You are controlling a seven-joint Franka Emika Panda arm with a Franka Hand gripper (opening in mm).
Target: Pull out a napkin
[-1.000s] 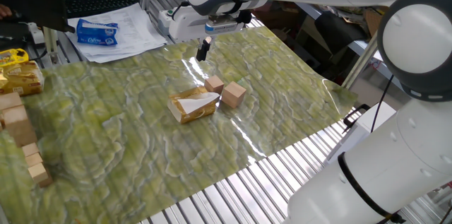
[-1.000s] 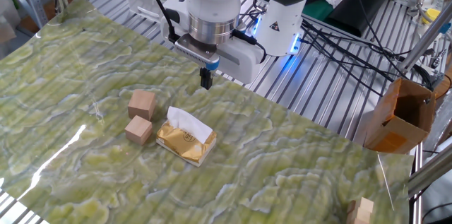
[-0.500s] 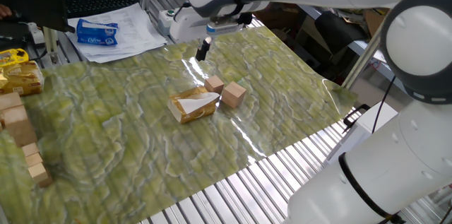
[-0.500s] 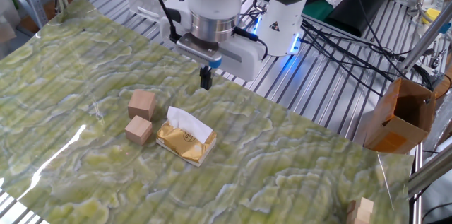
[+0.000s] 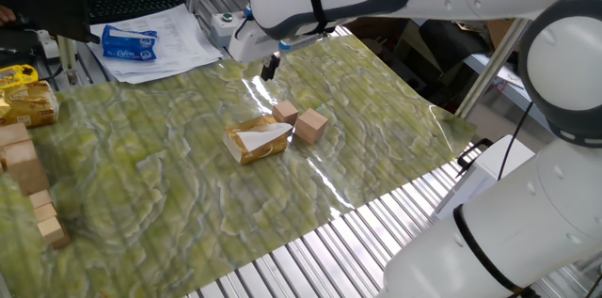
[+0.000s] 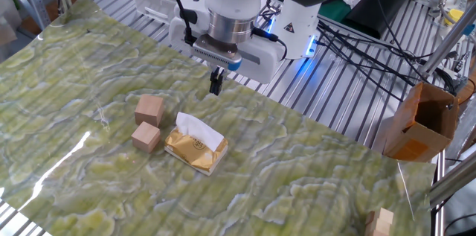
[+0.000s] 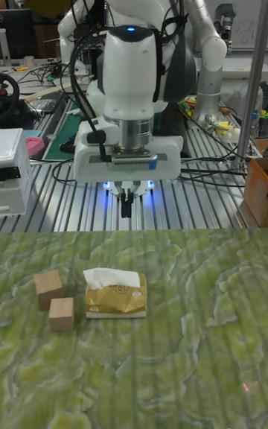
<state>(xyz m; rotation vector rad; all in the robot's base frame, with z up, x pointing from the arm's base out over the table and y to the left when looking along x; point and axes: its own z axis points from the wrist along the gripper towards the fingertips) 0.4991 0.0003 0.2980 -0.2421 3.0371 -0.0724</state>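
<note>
End effector (image 6: 216, 85) hovers with fingers together, above and behind the tissue pack (image 6: 195, 150); napkin (image 6: 198, 129) sticks up from its slot. Risks: closed fingers can't pinch; light pack lifts with the napkin or shoves the wooden blocks (image 6: 148, 122) beside it.

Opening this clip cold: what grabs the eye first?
The big white arm, its gripper shut and hanging over the far edge of the green marbled mat. Mid-mat lies a yellow-tan tissue pack with a white napkin poking from its top, two wooden cubes beside it.
</note>
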